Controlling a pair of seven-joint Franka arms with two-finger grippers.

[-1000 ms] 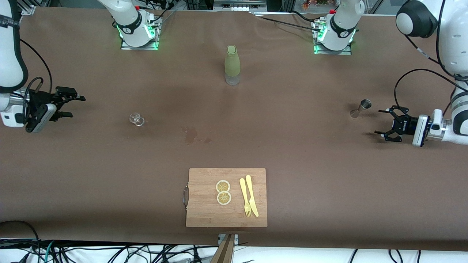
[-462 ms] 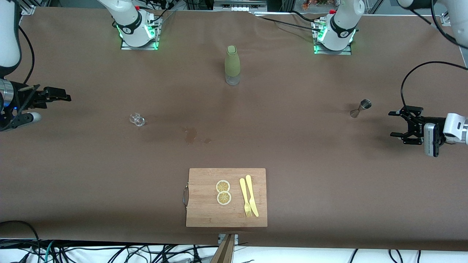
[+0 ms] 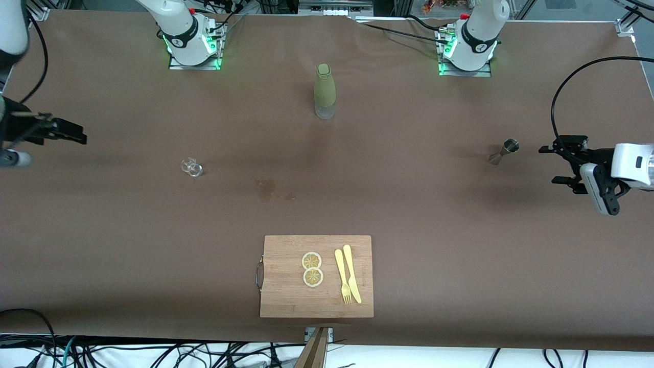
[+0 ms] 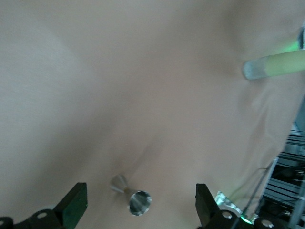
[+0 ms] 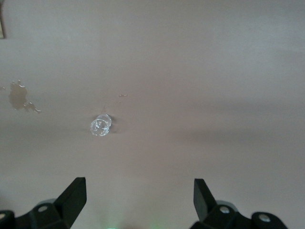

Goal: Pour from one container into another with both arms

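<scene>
Two small vessels stand apart on the brown paper-like table cover (image 3: 409,204): the clear glass cup (image 3: 191,167), faceted and glinting, toward the right arm's end, and the silvery metal jigger (image 3: 504,151), two cones joined at a thin waist, toward the left arm's end. Between them, at about twelve o'clock from the table's middle, rises a tall olive-green bottle (image 3: 324,91) with a clear base; at six o'clock lies a wooden cutting board (image 3: 286,286) with a metal handle, carrying two lemon slices (image 3: 312,269) and a pale yellow plastic fork (image 3: 341,276) and knife (image 3: 352,273). A darker wet stain (image 3: 266,188) marks the cover near the centre. The left gripper (image 3: 559,164) hovers over the table's end at roughly three o'clock from the jigger, fingers spread wide and empty; its arm is cut off by the picture's edge. The right gripper (image 3: 71,134) hangs over the other end at about ten o'clock from the cup, mostly in frame, its fingers (image 5: 71,198) spread apart in the wrist view. Wide bare cover surrounds both vessels.
</scene>
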